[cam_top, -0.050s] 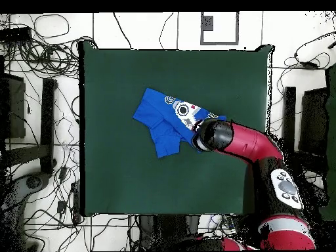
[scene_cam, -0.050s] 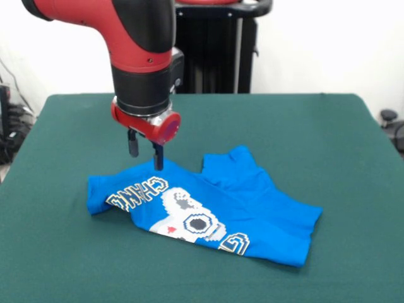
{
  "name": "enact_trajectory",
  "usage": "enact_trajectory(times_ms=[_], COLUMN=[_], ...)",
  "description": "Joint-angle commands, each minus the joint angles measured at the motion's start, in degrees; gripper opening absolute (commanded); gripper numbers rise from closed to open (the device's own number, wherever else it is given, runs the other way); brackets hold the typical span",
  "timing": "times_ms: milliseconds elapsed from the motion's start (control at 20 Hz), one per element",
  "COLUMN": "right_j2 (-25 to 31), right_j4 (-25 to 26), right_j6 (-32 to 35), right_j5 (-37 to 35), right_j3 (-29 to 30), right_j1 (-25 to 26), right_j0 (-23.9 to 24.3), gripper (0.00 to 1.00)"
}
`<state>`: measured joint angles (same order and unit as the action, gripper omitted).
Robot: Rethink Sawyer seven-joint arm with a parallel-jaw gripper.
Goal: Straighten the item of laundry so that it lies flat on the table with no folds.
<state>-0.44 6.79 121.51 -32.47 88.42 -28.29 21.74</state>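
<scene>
T-shirt (scene_cam, -0.050s: 208,211) crumpled, graphic up, on table (scene_cam, -0.050s: 303,132); gripper (scene_cam, -0.050s: 146,153) jaws parted above edge.

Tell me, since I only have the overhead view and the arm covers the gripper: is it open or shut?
Observer: The front view shows the gripper open, with green table visible between its fingers.
Operator: Is it on the shirt?
Observer: It stands at the T-shirt's edge nearest the robot. One fingertip reaches the cloth, but I cannot tell whether it touches.
Operator: Does the shirt lie flat?
Observer: No. The end by the lettering curls under, and a plain blue layer lies folded beside the graphic.
</scene>
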Motion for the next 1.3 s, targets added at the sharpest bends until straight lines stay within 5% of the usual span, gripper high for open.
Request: enact_trajectory(times_ms=[50, 1300], right_j2=[4.85, 5.34], right_j4=[-1.75, -1.90], right_j6=[5.83, 5.84], right_j5=[3.33, 5.54], right_j3=[7.23, 7.41], right_j1=[2.63, 3.34], right_j0=[-0.41, -1.46], gripper=[1.00, 1.00])
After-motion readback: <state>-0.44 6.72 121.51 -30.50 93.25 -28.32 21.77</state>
